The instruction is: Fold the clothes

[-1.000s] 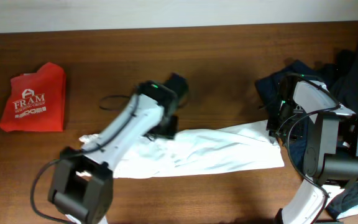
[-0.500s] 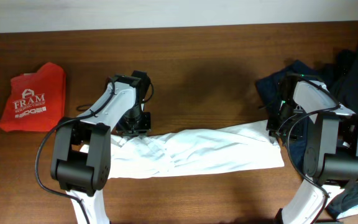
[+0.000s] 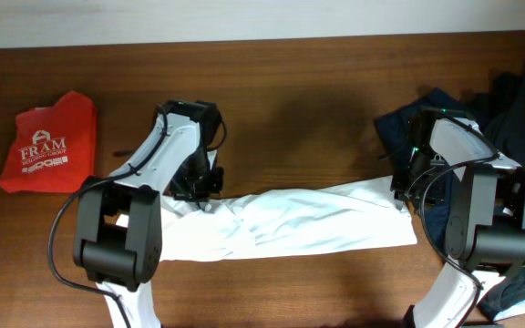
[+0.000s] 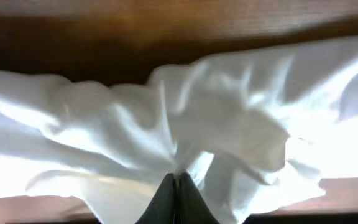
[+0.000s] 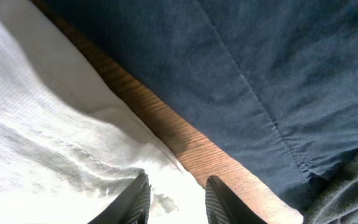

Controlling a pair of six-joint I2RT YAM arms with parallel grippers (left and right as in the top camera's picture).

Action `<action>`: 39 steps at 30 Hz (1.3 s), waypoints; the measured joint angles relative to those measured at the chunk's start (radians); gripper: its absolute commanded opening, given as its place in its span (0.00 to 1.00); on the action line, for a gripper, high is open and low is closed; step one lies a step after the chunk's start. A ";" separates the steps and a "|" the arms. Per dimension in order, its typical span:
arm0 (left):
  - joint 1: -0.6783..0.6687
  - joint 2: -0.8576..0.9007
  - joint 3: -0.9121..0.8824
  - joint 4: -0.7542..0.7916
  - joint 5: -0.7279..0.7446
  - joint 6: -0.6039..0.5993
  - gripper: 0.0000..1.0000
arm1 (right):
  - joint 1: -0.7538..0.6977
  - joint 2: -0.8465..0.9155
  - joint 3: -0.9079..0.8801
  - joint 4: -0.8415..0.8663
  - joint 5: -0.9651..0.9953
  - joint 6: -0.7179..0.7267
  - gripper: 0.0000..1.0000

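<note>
My left gripper (image 3: 203,189) is shut tight. In the left wrist view its two fingers (image 4: 178,190) are pressed together and pinch a bunch of the white T-shirt (image 3: 290,223). The cloth puffs up in folds around them.

The white T-shirt lies on the brown worktop (image 3: 317,91). It is pulled out long, from my left gripper across to my right gripper (image 3: 401,196). It looks twisted and wrinkly in the middle.

My right gripper is at the right end of the shirt. In the right wrist view its fingers (image 5: 137,198) are a little apart, with the white shirt edge (image 5: 55,124) between them. I cannot tell if they are squeezing it or just resting on it.

Just past that edge I see a strip of bare wood, and then the navy clothes (image 5: 260,74). From above, the navy clothes (image 3: 509,100) are a dark heap at the right side of the worktop, close behind my right arm.

A red cloth (image 3: 48,146) with white letters "FRAM" lies at the far left, well apart from the shirt.
</note>
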 measured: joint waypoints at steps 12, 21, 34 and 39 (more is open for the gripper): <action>-0.048 -0.008 -0.066 0.217 -0.155 -0.036 0.37 | -0.001 -0.001 0.029 -0.080 0.000 -0.005 0.42; 0.145 -0.307 0.076 0.200 -0.203 -0.181 0.54 | -0.045 -0.221 0.098 -0.083 -0.066 -0.237 0.89; 0.262 -0.307 0.076 0.174 -0.127 -0.185 0.54 | -0.045 -0.209 -0.243 0.254 -0.180 -0.301 0.89; 0.262 -0.307 0.076 0.174 -0.127 -0.185 0.54 | -0.045 -0.209 -0.283 0.312 -0.207 -0.301 0.73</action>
